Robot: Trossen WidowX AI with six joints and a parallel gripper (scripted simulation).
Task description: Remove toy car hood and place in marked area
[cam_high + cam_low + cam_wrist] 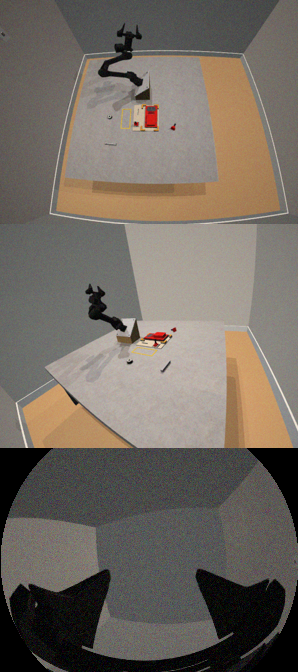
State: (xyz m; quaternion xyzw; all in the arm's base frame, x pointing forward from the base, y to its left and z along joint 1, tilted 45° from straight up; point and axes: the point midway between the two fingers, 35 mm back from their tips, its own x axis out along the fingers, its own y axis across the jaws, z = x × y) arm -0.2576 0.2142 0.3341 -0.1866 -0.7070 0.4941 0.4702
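Note:
The red toy car (pixel 151 126) (pixel 148 337) sits on a cream board (pixel 137 117) (pixel 140 344) between orange corner pieces. A raised red block (pixel 151 119) (pixel 160 334), which looks like the hood, is on the car; its exact edges are too small to tell. The marked area is a yellow outline (pixel 121 118) (pixel 142 354) on the table, beside the board, with nothing inside it. My gripper (pixel 130 25) (pixel 93 286) (pixel 154 573) is wide open and empty, raised high and far from the car. The wrist view shows only walls and ceiling between the fingers.
The arm stands on a wedge block (pixel 144 94) (pixel 135 331) near the board. A small red part (pixel 136 124) (pixel 155 344) is on the board. A red piece with a black stem (pixel 173 127) (pixel 174 329), a wheel-like ring (pixel 110 115) (pixel 129 361) and a thin bar (pixel 110 144) (pixel 165 366) lie on the table.

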